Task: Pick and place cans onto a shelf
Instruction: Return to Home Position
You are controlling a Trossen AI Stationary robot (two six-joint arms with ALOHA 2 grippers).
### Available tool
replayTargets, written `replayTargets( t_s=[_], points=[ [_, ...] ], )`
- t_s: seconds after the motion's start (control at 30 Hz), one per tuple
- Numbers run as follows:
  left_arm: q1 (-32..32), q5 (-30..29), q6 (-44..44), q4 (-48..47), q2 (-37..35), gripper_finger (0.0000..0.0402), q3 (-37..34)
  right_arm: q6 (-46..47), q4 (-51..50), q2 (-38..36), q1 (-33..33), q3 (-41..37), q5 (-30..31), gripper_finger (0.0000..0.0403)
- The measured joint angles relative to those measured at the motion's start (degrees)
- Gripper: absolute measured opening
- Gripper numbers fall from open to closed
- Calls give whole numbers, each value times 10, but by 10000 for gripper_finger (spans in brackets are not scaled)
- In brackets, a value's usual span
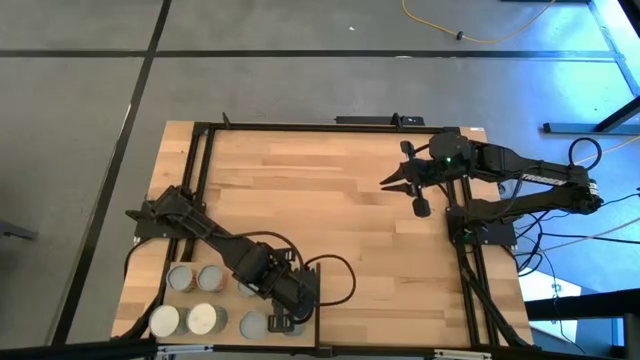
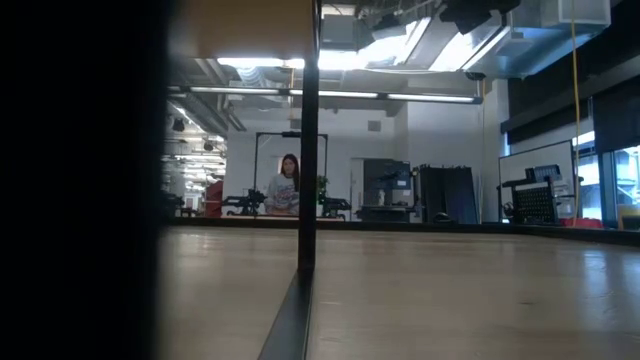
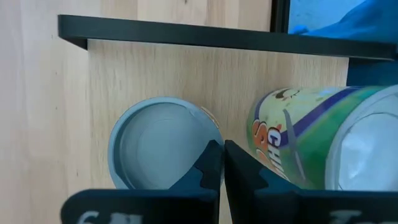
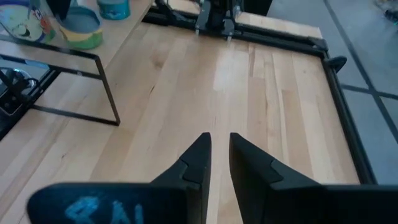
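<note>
Grey tiled floor (image 1: 80,150) with a yellow cable (image 1: 458,37); ceiling strip lights (image 2: 330,95) glow overhead.

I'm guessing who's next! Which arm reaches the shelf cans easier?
Probably left. Its hand is right by the cans on the shelf; the right hand hangs far across the table.

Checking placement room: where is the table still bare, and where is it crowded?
Bare: the tabletop across its wide middle, between the left end effector and the right end effector. Crowded: the left arm's corner, where the cans sit packed close beside that end effector.
</note>
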Motion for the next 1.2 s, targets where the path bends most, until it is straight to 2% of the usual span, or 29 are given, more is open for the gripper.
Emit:
replayTargets(
  t_s=[0.4,0.77,1.0,1.2],
  points=[
    [0,-14,-14,-3,0,35,0,0,14,0,0,0,0,60],
    [3,-8,-17,-9,-2,37,0,0,15,0,0,0,0,60],
    [17,-13,-24,-40,-37,38,13,-1,21,-4,0,0,0,60],
    [31,-88,-33,-73,-93,39,15,-2,22,-24,0,0,0,60]
  ],
)
